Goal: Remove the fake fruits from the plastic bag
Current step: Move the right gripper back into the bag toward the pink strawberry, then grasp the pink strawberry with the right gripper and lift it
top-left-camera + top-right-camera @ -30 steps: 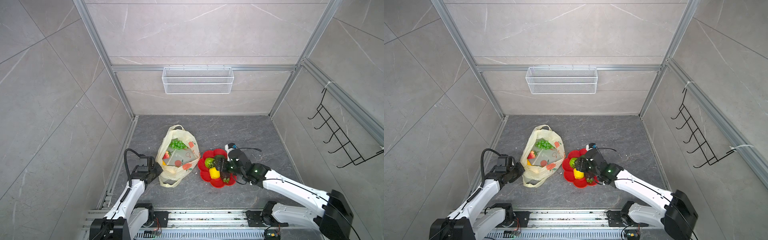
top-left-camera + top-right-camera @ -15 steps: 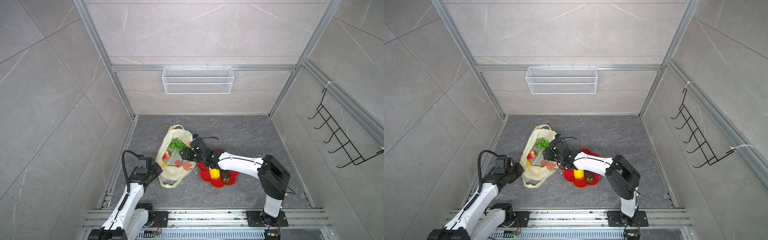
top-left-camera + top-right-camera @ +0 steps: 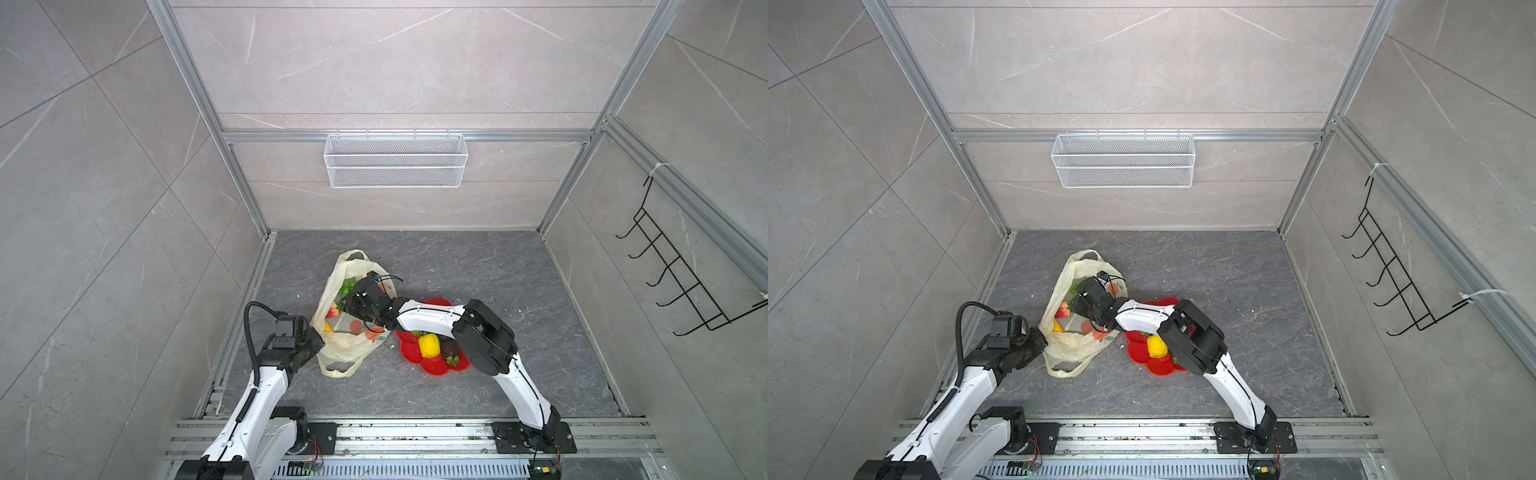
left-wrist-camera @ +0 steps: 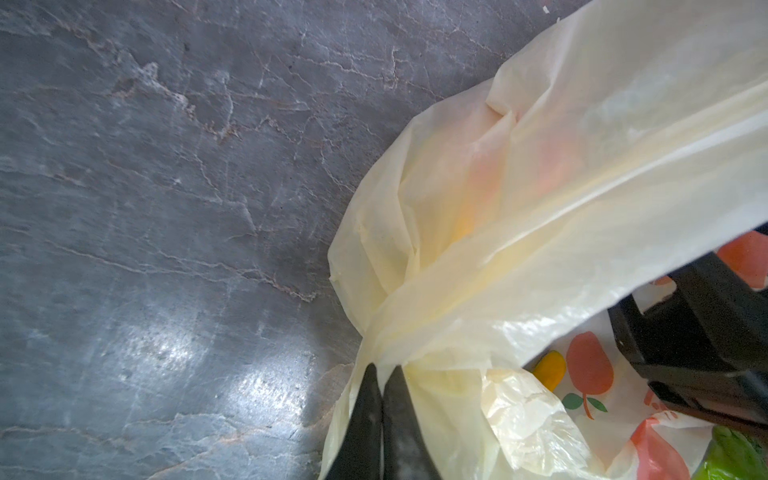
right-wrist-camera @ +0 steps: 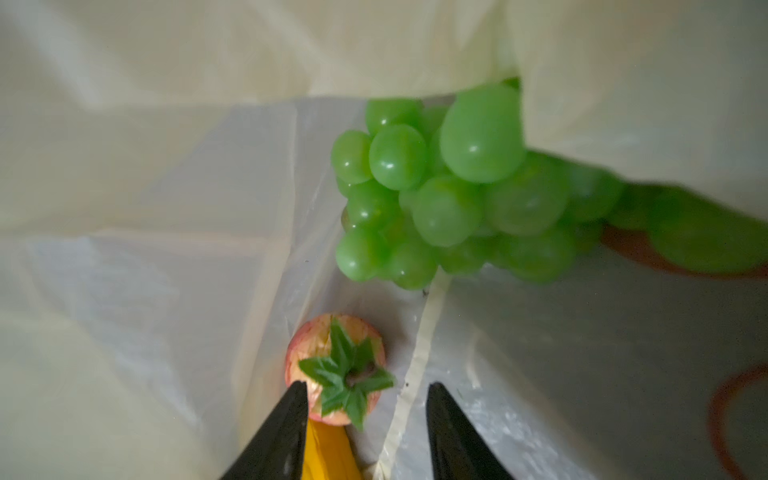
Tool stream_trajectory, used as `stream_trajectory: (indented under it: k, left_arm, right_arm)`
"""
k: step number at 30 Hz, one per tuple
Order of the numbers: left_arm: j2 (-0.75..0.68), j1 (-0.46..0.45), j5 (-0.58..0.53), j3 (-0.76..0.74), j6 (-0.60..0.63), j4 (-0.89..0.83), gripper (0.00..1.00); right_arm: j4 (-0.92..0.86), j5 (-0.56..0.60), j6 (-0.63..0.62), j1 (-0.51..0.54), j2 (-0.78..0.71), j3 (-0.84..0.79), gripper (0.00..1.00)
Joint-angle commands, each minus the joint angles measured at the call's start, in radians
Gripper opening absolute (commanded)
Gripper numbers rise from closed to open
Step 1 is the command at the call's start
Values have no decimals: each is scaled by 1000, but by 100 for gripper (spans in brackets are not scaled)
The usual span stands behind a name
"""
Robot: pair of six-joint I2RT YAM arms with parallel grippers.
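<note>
The pale-yellow plastic bag (image 3: pixel 345 353) (image 3: pixel 1067 345) lies open on the grey floor. My left gripper (image 3: pixel 316 337) (image 4: pixel 382 370) is shut on its bunched edge (image 4: pixel 415 299). Reaching in through the bag's mouth, my right gripper (image 3: pixel 347 305) (image 5: pixel 365 388) stands open. A red strawberry (image 5: pixel 332 370) lies between its fingertips, close against one of them and apart from the other. Behind the strawberry is a green grape bunch (image 5: pixel 449 195), and a yellow banana (image 5: pixel 328 453) lies under the fingers. On the red plate (image 3: pixel 432 365) rest a yellow knobbly fruit (image 3: pixel 429 345) and a dark brown one (image 3: pixel 450 351).
The red flower-shaped plate (image 3: pixel 1158 368) sits just right of the bag, under my right forearm. A white wire basket (image 3: pixel 395 166) hangs on the back wall and a black hook rack (image 3: pixel 681 286) on the right wall. Metal rails (image 3: pixel 415 432) run along the front.
My right gripper has swung from over the red plate leftward into the bag's mouth, and its jaws have narrowed. The left gripper has kept its hold on the bag.
</note>
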Motion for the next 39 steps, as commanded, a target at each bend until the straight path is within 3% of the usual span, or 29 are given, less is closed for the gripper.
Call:
stream_trajectory:
  k: [1,17,26,29,31,39]
  left_arm:
    - [-12,-4,-10,-3,-9,-5,0]
    - [-8,-4,-9,-2,-7,3,0]
    - [-8,-4,-11,-2,-5,4,0]
    - [-9,-4,-11,-3,-6,3,0]
    - [-8,-4,-11,-3,-6,3,0]
    - [-9,-4,-11,-2,-5,4,0]
  right_arm:
    - [17,-5,51,-9,50,51,45]
    - [52,-44,108,-15,99,91,25]
    - [48,-51,138,-2,83,75,22]
    - [28,-30,158,5,63,53,30]
    - [25,-23,165,9,55,41,30]
    - [-5,-1,175,18,49,52,16]
